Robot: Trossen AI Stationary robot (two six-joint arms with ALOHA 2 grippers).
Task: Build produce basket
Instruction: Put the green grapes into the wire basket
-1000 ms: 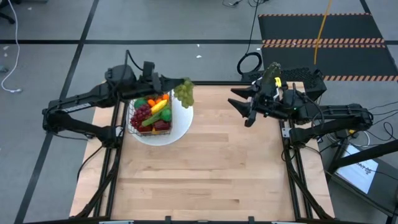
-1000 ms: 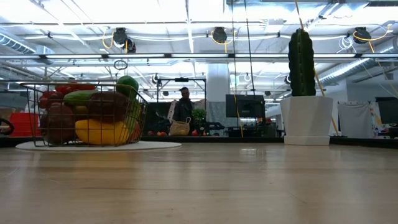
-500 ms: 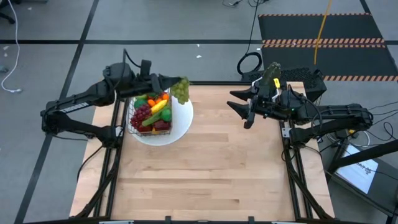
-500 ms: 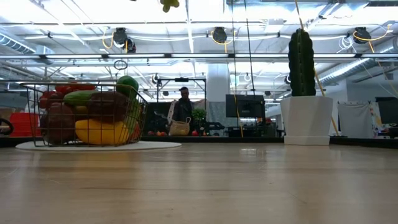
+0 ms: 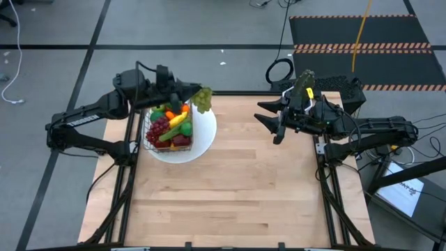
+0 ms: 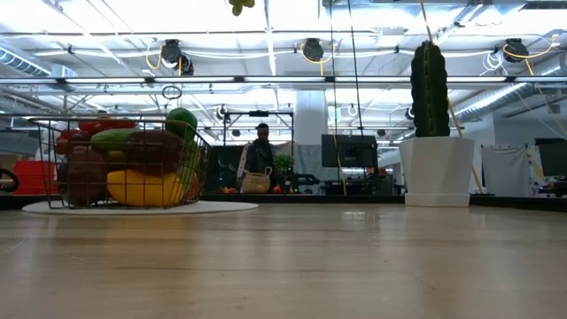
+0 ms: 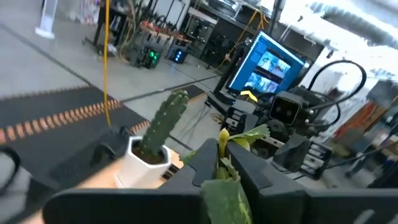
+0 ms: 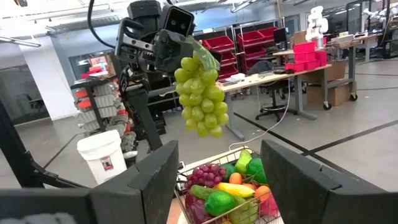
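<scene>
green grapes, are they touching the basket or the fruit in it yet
Apart. The right wrist view shows the green grapes hanging from the left gripper, with clear open space between the bunch's lowest grape and the fruit piled in the basket.

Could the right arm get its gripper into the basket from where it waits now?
Probably not cleanly: the left gripper hangs green grapes by the basket, which looks heaped already. The right gripper, fingers apart, faces it across bare table.
</scene>
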